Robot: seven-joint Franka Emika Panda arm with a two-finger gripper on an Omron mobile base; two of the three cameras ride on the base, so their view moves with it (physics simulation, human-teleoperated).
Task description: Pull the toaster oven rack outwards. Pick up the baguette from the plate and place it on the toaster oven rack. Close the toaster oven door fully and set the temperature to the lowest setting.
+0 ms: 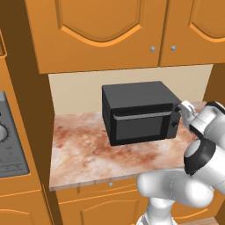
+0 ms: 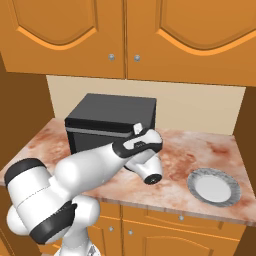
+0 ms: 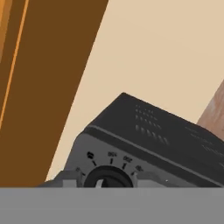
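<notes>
Marbled reddish-brown counter (image 1: 83,154) carries the toaster oven (image 1: 139,112) against a beige wall, beneath orange wooden cabinets (image 1: 101,30). The toaster oven door (image 1: 139,127) stands closed, its silver bar handle along the upper edge. To the right sits the plate (image 2: 214,187), bare; the baguette is judged to be inside the oven.

The end effector (image 3: 105,183) sits at the control strip on the oven's right side, its fingers (image 3: 65,178) flanking a round black temperature knob (image 3: 108,178) ringed by black tick marks. The jaws are part-closed around the knob; firm contact cannot be confirmed.

Handling judgement: the knob is small, rigid and smooth, so it may slip. Grip should fall across its raised centre ridge, with rotation about the knob axis. The oven looks heavy enough to stay put.
</notes>
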